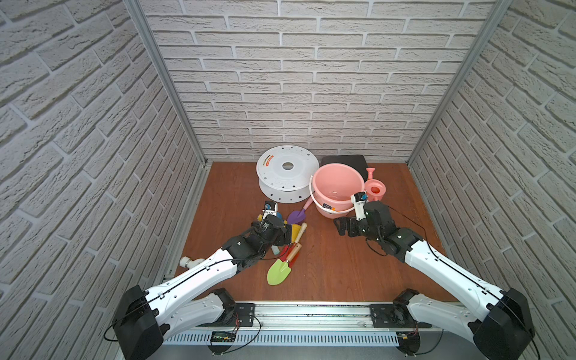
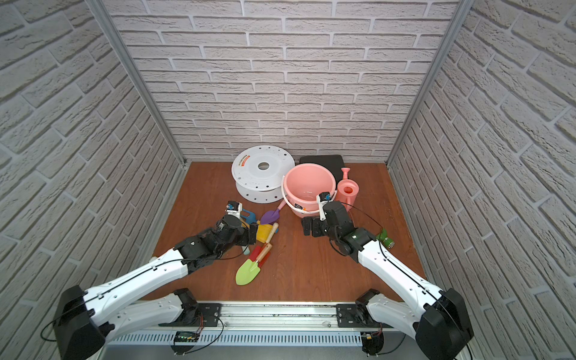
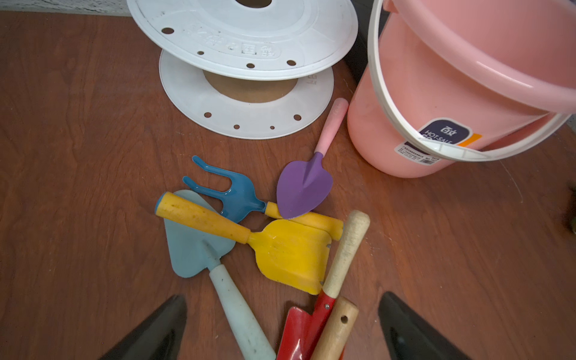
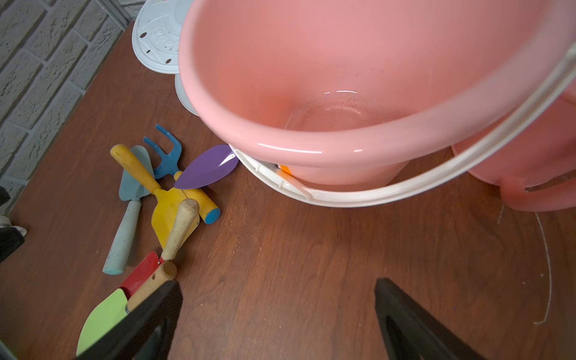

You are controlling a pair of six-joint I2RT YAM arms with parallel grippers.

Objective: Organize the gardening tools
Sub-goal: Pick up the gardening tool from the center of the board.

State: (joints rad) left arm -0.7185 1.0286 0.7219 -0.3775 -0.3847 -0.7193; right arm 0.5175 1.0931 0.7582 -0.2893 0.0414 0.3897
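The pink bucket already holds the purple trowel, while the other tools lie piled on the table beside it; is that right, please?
Not quite: the right wrist view shows the bucket empty. The purple trowel lies on the table with the other tools.

**A:** Where is there room around the pink bucket (image 1: 330, 177)?

**B:** In front of the bucket, toward the arm bases, the wooden floor (image 1: 336, 268) lies bare and wide. From above, the bucket's mouth is open. Its white handle (image 4: 358, 196) hangs down along the near side.

**A:** And what blocks the way?

**B:** The white spool (image 1: 286, 173) stands close beside the bucket; I cannot tell whether they touch. The purple trowel (image 3: 304, 187) points its handle into that gap. In front of the bucket on the spool side lies the heap of tools (image 3: 290, 252), crossing one another. The pink watering can (image 1: 375, 188) sits just beside the bucket, opposite the spool. A black slab (image 1: 346, 160) lies behind the bucket.
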